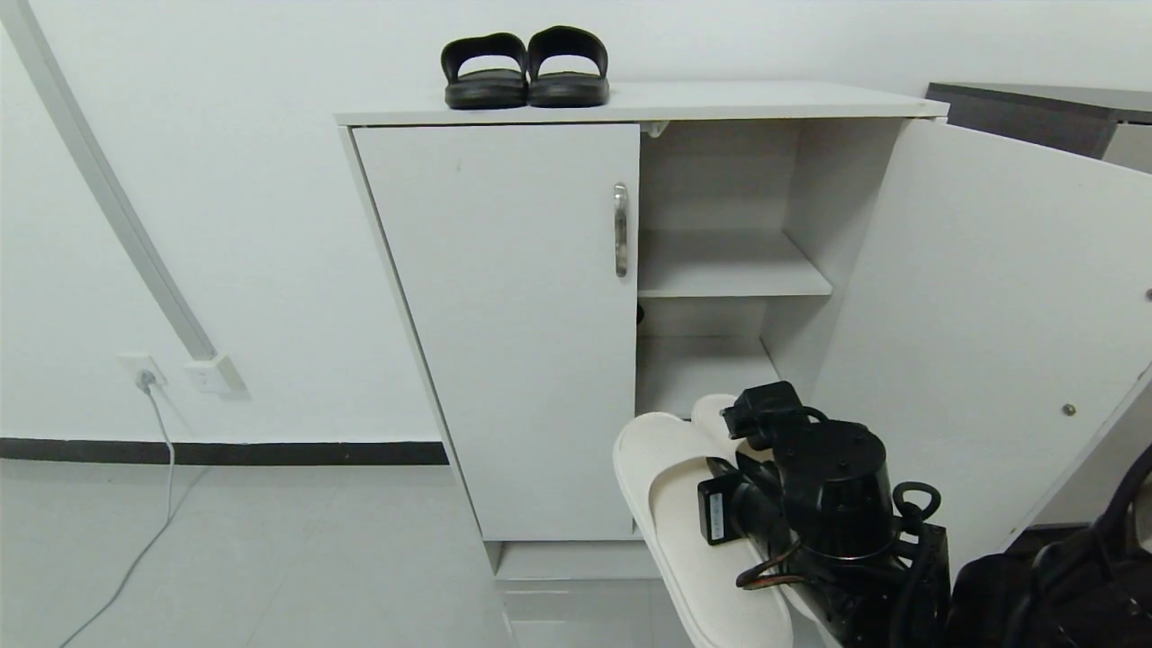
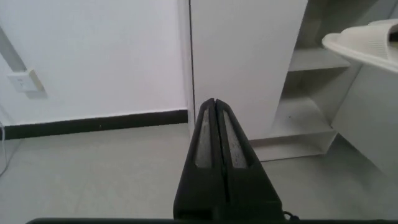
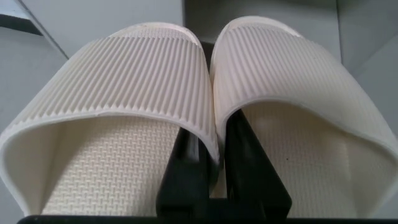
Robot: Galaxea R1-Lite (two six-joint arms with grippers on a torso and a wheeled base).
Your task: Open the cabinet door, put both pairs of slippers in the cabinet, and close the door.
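A white wall and a grey floor are behind a white cabinet (image 1: 765, 101) that stands in the middle of the head view. Its left door (image 1: 504, 333) is closed and its right door (image 1: 981, 315) stands open toward 3 o'clock, so the shelves (image 1: 720, 270) show. The black slippers (image 1: 525, 67) sit side by side on the cabinet top at 12 o'clock.

The white slippers (image 1: 684, 513) are at 5 o'clock, in the air just before the open compartment. They lie side by side, long axis from 5 toward 11 o'clock, far ends pointing at the cabinet. The right arm comes up from 5 o'clock, and the right gripper (image 3: 214, 149) pinches the inner edges of both slippers together. The left gripper (image 2: 214, 109) has its fingers pressed together on nothing, low over the floor, facing the closed door. A wall socket (image 1: 139, 369) with a cable is at 8 o'clock.
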